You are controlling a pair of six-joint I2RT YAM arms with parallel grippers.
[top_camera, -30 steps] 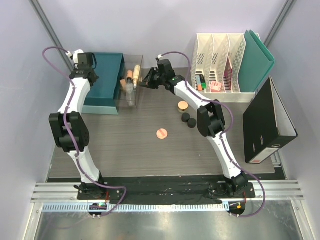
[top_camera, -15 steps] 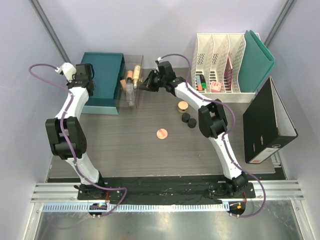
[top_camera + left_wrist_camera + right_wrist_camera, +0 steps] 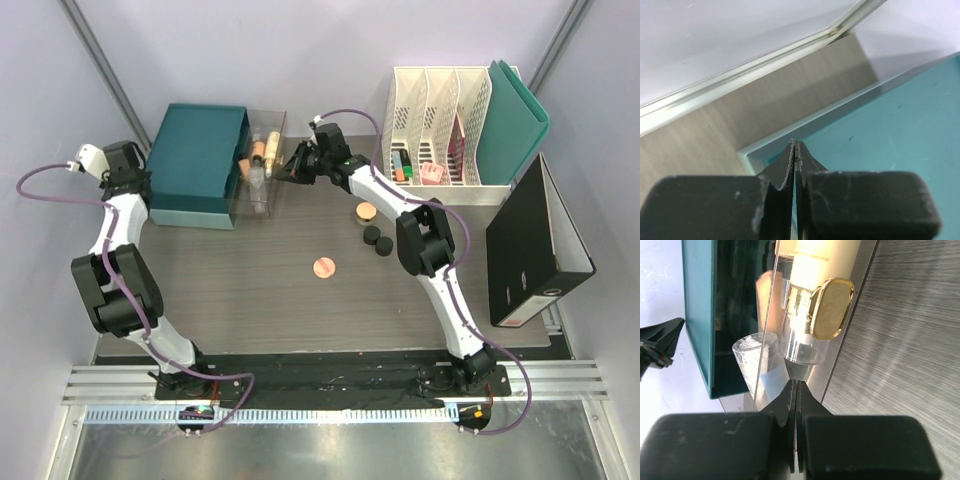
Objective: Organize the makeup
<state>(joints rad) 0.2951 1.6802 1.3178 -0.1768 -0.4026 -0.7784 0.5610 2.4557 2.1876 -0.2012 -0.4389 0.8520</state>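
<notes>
**Progress.** The task is partly done. The clear organiser (image 3: pixel 277 192) directly ahead of the right pincer (image 3: pixel 287 170) already holds a peach bottle (image 3: pixel 258 152), a cream bottle (image 3: pixel 273 142) and a clear tube (image 3: pixel 259 188). Four items lie loose on the desk (image 3: pixel 230 290), all behind that pincer, back toward its arm's base. A tan jar (image 3: pixel 366 211) is nearest, two black jars (image 3: pixel 372 235) lie just beyond it, and a pink compact (image 3: pixel 323 266) is farthest back. Judgement: a little under half the visible makeup is stowed, and the loose four are outstanding.

**Pincers.** The right pincer's jaws are fully together with nothing between them, and its tips are just short of the organiser's wall. The left pincer (image 3: pixel 796 148) is likewise pressed together and empty. Its tips are above a corner of the teal box (image 3: pixel 890 125), well apart from all makeup.

**View differences.**
- **Right wrist camera:** it alone shows the cream bottle's gold cap (image 3: pixel 831 307) close ahead of the tips. It shows none of the loose items.
- **Overhead camera:** it alone shows the loose items, plus the white file holders (image 3: pixel 440 120).
- **Left wrist camera:** it shows no makeup.
</notes>
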